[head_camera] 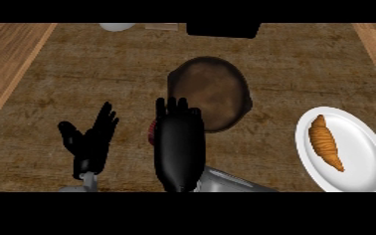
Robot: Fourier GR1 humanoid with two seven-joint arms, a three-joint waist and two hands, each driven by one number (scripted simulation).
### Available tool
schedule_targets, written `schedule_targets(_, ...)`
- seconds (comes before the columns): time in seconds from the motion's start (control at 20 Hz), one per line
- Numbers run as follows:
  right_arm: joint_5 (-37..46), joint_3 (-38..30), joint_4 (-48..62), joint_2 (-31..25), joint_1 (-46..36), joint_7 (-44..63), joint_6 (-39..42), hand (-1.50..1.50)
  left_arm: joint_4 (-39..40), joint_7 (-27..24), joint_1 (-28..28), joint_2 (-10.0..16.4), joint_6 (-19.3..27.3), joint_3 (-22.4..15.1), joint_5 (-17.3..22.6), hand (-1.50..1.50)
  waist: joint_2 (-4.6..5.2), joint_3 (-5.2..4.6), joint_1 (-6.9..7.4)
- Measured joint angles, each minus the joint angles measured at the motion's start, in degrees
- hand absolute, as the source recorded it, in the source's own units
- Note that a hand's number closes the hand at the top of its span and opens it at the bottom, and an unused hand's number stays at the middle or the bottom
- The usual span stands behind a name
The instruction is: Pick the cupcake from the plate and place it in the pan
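Note:
The dark round pan (209,93) lies in the middle of the counter. My right hand (178,142) hovers just left of the pan's near rim, back of the hand up, fingers curled down. A small red bit of the cupcake (152,129) peeks out at the hand's left edge; the rest is hidden under the hand. The white plate (360,144) lies at the right edge and holds an orange croissant (325,142). My left hand (88,142) rests open at the lower left, fingers up, holding nothing.
A black block (223,30) stands at the back behind the pan, with a white round object (116,26) to its left. Light wooden strips border the counter mat at the far left (18,55) and far right.

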Motion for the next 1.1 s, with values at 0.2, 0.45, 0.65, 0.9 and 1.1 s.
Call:
schedule_targets(0.2,-0.46,-2.59,0.41,-0.03,-2.52,0.87,-1.03,1.5,-0.21,0.23,-0.52,-0.02,0.27,0.31,0.11,0.0,0.18,0.03,-0.27)
schedule_targets(0.45,-0.66,-6.13,3.39,0.05,-4.22,0.22,-3.7,1.5,0.11,-0.88,0.12,0.34,-0.1,0.82,0.16,0.0,0.44,0.06,-0.81)
schedule_targets(0.65,0.66,-10.13,9.19,0.18,-5.94,-1.35,-6.1,1.5,-0.22,-1.45,0.93,0.11,0.17,1.07,0.2,0.0,0.59,0.07,-1.28)
schedule_targets(0.9,2.73,-16.1,18.8,0.44,-6.14,-5.3,-11.06,1.5,-0.85,-0.91,0.83,0.44,0.39,1.72,0.47,0.0,0.77,0.11,-1.96)
schedule_targets(1.1,2.42,-22.69,26.86,0.18,-6.34,-10.43,-18.29,1.5,-1.41,-1.5,1.58,0.04,-0.03,1.38,0.63,0.0,0.95,0.15,-2.09)
